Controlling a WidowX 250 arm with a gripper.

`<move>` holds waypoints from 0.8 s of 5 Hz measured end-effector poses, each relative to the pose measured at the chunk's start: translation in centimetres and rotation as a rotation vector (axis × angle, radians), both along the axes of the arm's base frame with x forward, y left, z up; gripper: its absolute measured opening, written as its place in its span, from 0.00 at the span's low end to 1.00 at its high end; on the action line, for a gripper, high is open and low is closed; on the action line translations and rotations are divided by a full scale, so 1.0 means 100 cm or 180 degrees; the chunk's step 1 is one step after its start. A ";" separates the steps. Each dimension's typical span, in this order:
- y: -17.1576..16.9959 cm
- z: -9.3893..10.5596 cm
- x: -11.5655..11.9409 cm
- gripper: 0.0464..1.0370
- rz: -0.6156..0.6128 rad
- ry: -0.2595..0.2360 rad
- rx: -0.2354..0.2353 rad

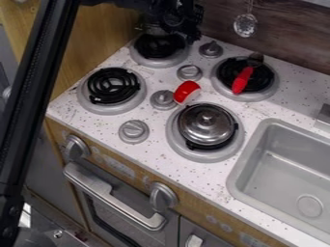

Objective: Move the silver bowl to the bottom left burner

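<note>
Silver bowl [206,124]: on the bottom right burner [182,150]; possibly lidded, as its centre shows a nub. Expect light, stiff, slick metal. Grip at the rim, clear of the red-and-white object [187,91]. Target: bottom left burner [134,101]. Pincer [185,26] at top; opening cannot be told.

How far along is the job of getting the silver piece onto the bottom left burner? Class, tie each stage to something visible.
Done: nothing visible yet; the bottom left burner is bare. In hand: I can't tell, but the gripper is up near the back left burner, away from the knobbed silver piece. Left: apparently the whole move, since that piece sits on the bottom right burner.
</note>
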State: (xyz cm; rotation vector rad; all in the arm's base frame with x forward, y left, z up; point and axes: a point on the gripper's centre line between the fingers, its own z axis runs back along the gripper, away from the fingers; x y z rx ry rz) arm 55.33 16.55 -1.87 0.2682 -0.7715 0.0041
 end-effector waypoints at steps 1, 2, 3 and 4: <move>-0.004 -0.014 -0.008 0.96 -0.0020 0.0052 -0.0017; -0.003 -0.002 -0.004 0.96 -0.0015 -0.0077 0.0020; -0.001 0.009 0.001 0.96 -0.0012 -0.0167 0.0042; 0.002 0.017 0.005 0.96 0.0000 -0.0239 0.0059</move>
